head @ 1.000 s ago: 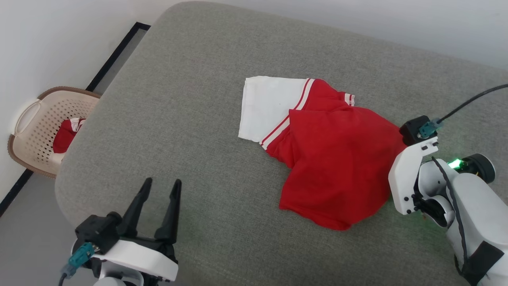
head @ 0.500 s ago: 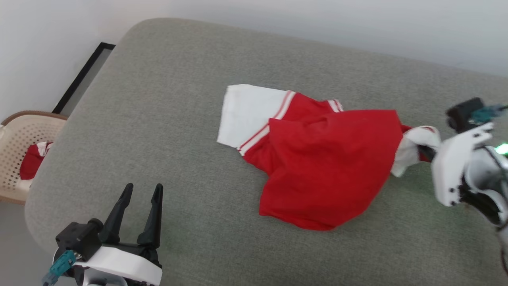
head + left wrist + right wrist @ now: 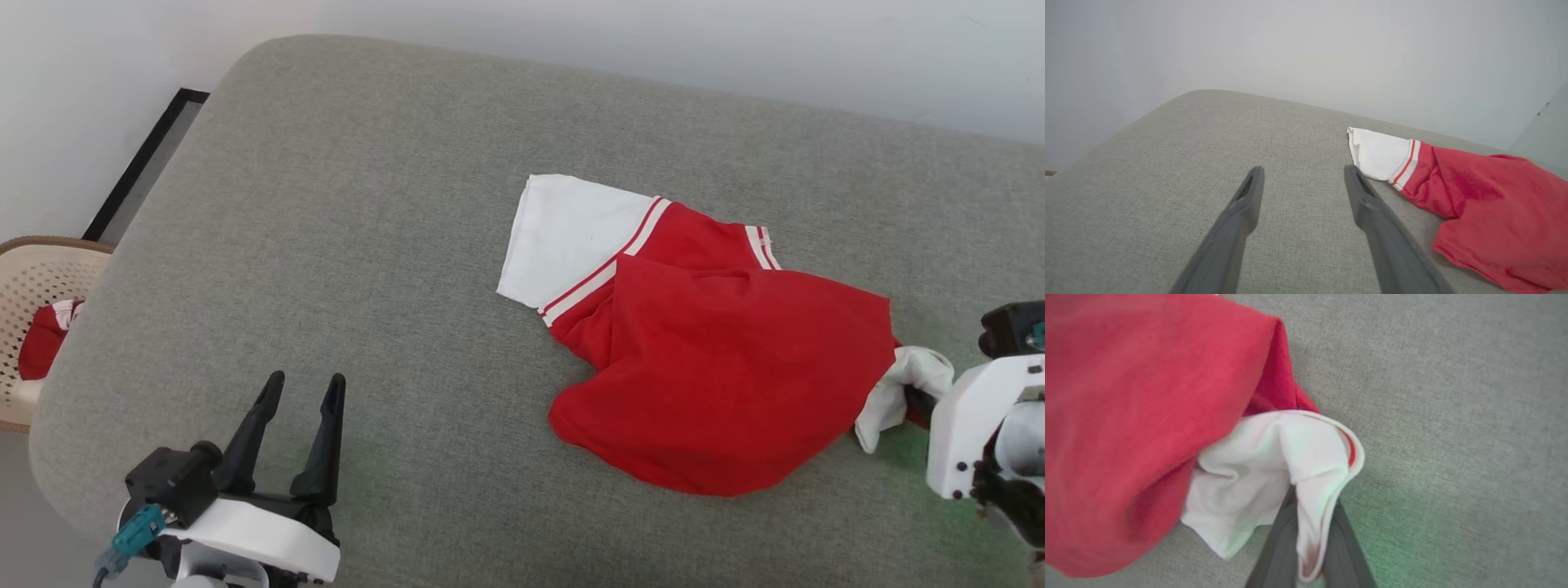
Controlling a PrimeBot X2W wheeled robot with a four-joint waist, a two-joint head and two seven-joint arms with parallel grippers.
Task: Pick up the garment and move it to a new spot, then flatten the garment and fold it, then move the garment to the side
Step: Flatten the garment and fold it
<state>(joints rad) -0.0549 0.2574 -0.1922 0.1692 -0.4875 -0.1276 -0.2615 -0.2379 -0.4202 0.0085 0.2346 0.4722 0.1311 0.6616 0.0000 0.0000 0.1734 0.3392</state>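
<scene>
- The left gripper [image 3: 308, 380], at the lower left, stays spread wide and empty, well apart from the garment [image 3: 735, 367].
- The garment lies right of centre. One white sleeve [image 3: 571, 237] is flat at its upper left, and the red body is doubled over.
- At the right edge, the right gripper [image 3: 913, 402], clenched on the other sleeve [image 3: 906, 384], has drawn it out from under the red body that hid it a second ago.
- Flattening looks begun; the body still needs spreading before any fold.
- The grey cloth-covered table top has a rounded corner at the upper left.
- A pale basket [image 3: 33, 286] at the left edge holds a red cloth [image 3: 41, 347]. A white wall [image 3: 735, 33] runs along the top.
</scene>
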